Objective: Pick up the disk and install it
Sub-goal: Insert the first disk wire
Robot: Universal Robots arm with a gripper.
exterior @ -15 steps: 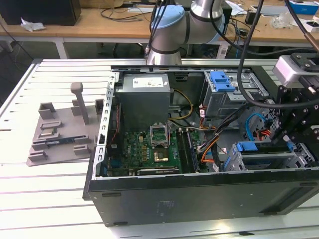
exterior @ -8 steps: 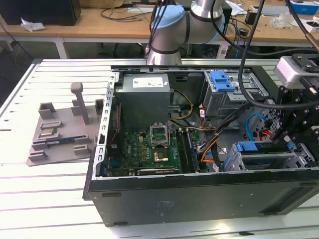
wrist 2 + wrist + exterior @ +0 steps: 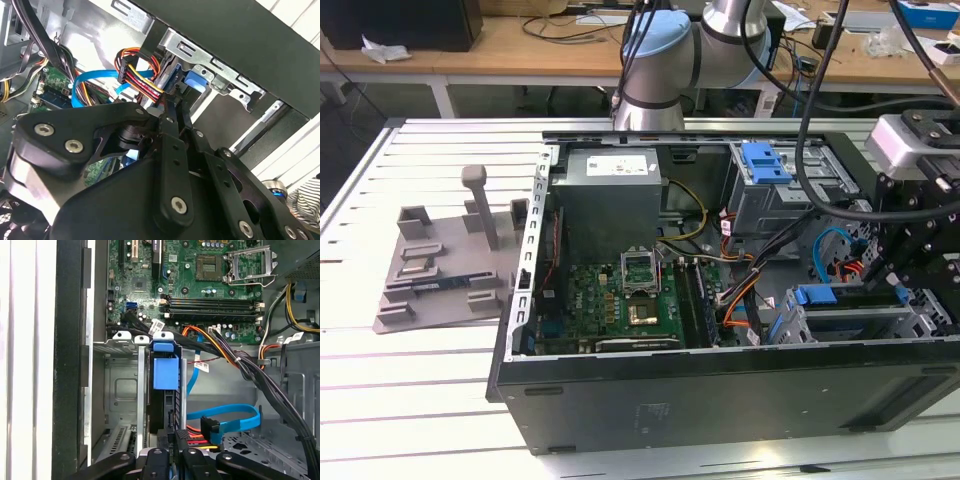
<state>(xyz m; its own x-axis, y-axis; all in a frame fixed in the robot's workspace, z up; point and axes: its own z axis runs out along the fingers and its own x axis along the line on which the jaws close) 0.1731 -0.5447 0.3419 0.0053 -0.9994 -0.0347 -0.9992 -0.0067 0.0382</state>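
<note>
The disk (image 3: 164,405) stands on edge in a slot of the grey metal drive bay (image 3: 120,390), inside the open computer case (image 3: 720,400). A blue plastic rail with a tab (image 3: 165,371) runs along its edge. In the exterior view the disk (image 3: 850,297) lies low in the bay at the case's right end, with my gripper (image 3: 892,283) right over it. In both wrist views the gripper (image 3: 178,440) (image 3: 173,102) has its fingers drawn together at the disk's near end. I cannot tell whether they touch it.
A blue flat cable (image 3: 230,417) and a red-yellow-black wire bundle (image 3: 142,82) sit right beside the gripper. The motherboard (image 3: 620,295) and power supply (image 3: 610,195) fill the case's left half. A second cage with a blue latch (image 3: 765,160) is behind. A grey plastic stand (image 3: 440,270) is on the exterior view's left.
</note>
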